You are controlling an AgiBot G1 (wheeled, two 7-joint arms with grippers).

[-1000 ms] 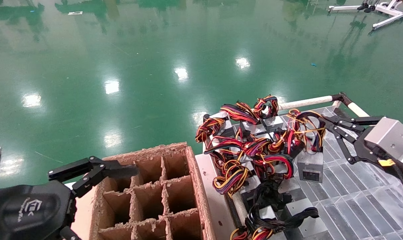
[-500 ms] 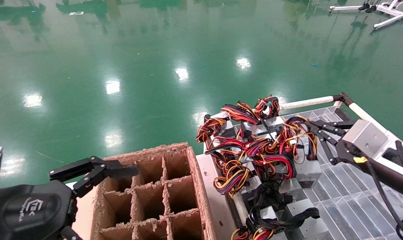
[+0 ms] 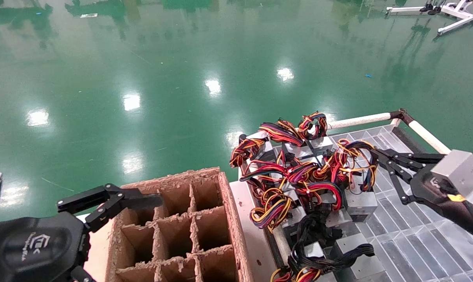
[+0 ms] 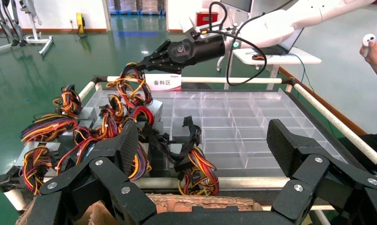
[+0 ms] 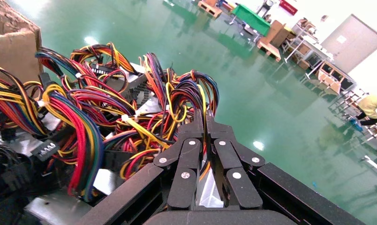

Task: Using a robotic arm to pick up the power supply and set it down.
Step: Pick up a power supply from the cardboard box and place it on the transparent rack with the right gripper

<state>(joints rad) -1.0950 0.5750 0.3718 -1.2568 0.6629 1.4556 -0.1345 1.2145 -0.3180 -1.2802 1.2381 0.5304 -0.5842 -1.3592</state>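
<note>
My right gripper (image 3: 377,154) is shut on the looped red, yellow and black wires (image 3: 356,158) of one power supply, at the right edge of the pile. The supply's silver-grey box (image 3: 361,204) sits below the loop; whether it rests on the tray cannot be told. In the right wrist view the fingers (image 5: 193,129) pinch a yellow strand of that wire loop (image 5: 196,89). My left gripper (image 4: 203,140) stands open and empty at lower left, one finger (image 3: 142,200) over the cardboard box's corner.
A heap of similar power supplies (image 3: 291,168) fills the left of the clear compartment tray (image 3: 416,235). Boxes with black cables (image 3: 322,243) lie nearer. A divided cardboard box (image 3: 181,223) stands to the left. White rails (image 3: 358,120) edge the tray.
The right gripper swung left toward the pile, then back right and a little lower, still holding the wire loop. The grey box sank slightly. The left arm stayed put.
</note>
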